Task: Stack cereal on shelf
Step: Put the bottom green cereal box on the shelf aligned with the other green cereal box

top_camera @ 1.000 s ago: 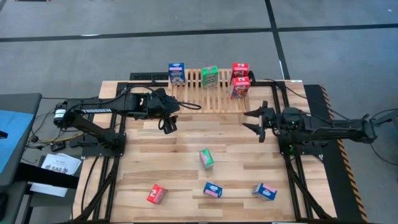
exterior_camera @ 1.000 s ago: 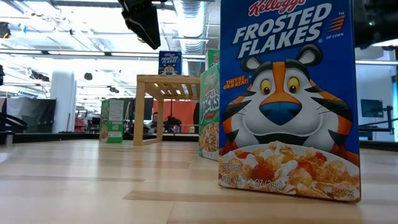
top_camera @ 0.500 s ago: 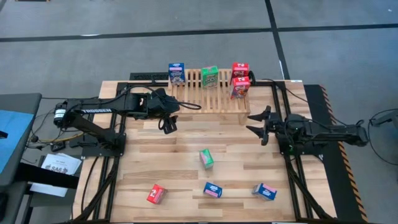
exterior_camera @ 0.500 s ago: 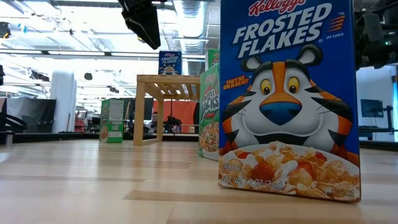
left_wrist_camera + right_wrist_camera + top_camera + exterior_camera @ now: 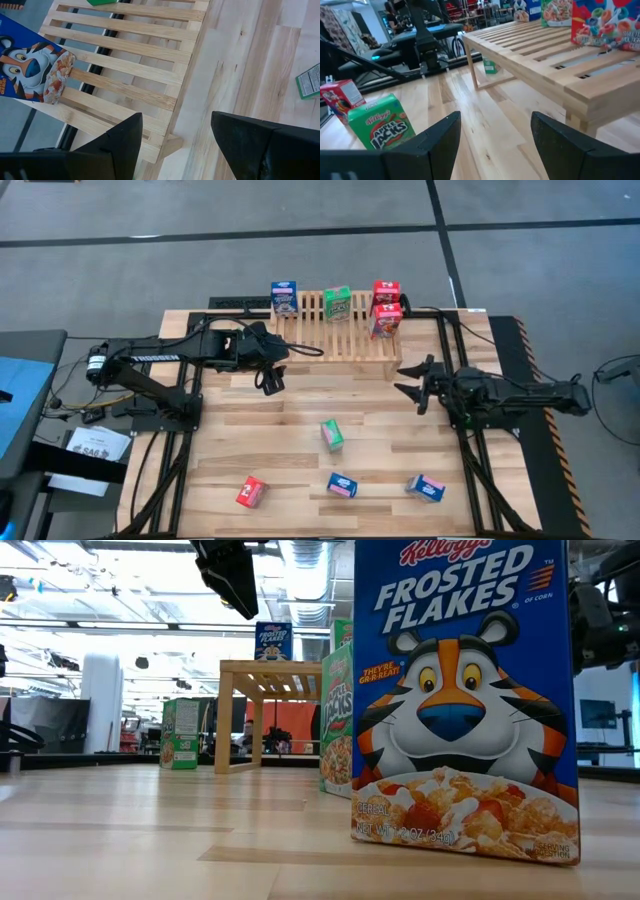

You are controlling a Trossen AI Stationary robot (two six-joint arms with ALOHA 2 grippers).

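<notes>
The light wooden slatted shelf [image 5: 340, 330] stands at the table's far side. On it stand a blue cereal box [image 5: 284, 298], a green one [image 5: 338, 304] and two red ones [image 5: 386, 292] [image 5: 386, 321]. On the tabletop lie a green box [image 5: 331, 435], a red box [image 5: 250, 492] and two blue boxes [image 5: 342, 485] [image 5: 426, 488]. My left gripper [image 5: 270, 380] hangs open above the table by the shelf's left near corner. My right gripper [image 5: 412, 378] is open near the shelf's right near corner [image 5: 495, 145]. Neither touches a box.
In the low view a blue Frosted Flakes box [image 5: 465, 700] fills the foreground, with a green Apple Jacks box [image 5: 338, 720] behind it. Another small green box [image 5: 180, 733] shows at the shelf's far left. Bare planks [image 5: 250, 430] lie between the shelf and the loose boxes.
My right gripper has sunk lower in front of the shelf's right end and has stayed open. My left arm has kept still. No box has moved.
</notes>
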